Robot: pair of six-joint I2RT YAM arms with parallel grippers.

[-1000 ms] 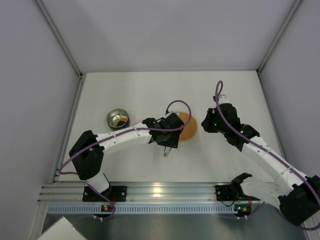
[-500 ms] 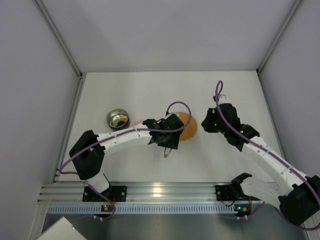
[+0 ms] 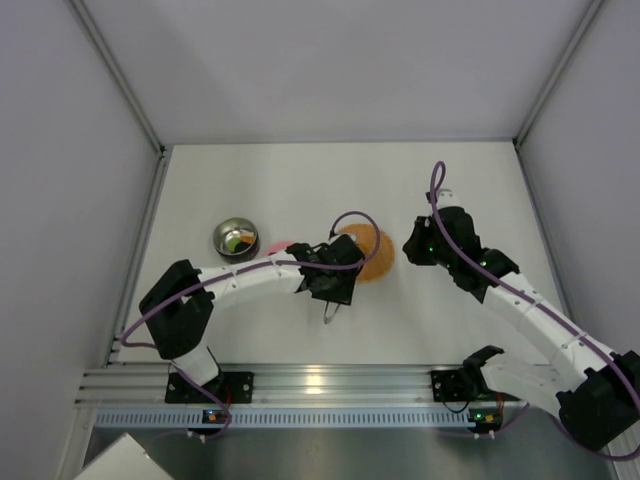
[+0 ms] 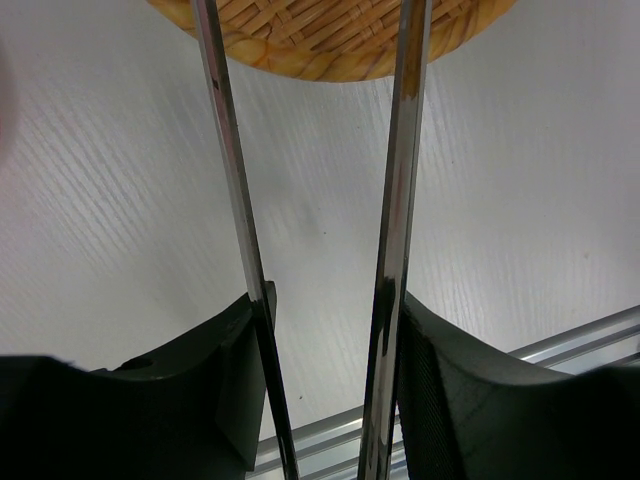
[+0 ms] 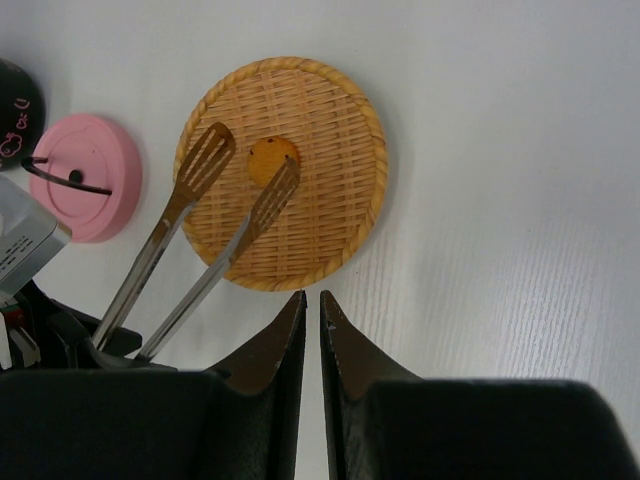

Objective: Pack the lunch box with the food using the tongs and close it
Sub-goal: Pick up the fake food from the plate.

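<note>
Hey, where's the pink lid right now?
In the right wrist view, the flat pink round lid lies at the left, beside the orange woven plate, not touching it.

You get bright, even light from above, with soft shadows. Glare sits on the rail [image 3: 315, 378] at 6 o'clock; up close, the tongs [image 4: 397, 200] blur and carry white streaks.

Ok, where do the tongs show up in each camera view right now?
Top external: the tongs, only the joined end pokes out from under the left arm, centre.
Left wrist: two silver arms run up the middle to the orange woven plate.
Right wrist: left of centre, tips over that plate.
Shared landmark: the orange woven plate.
</note>
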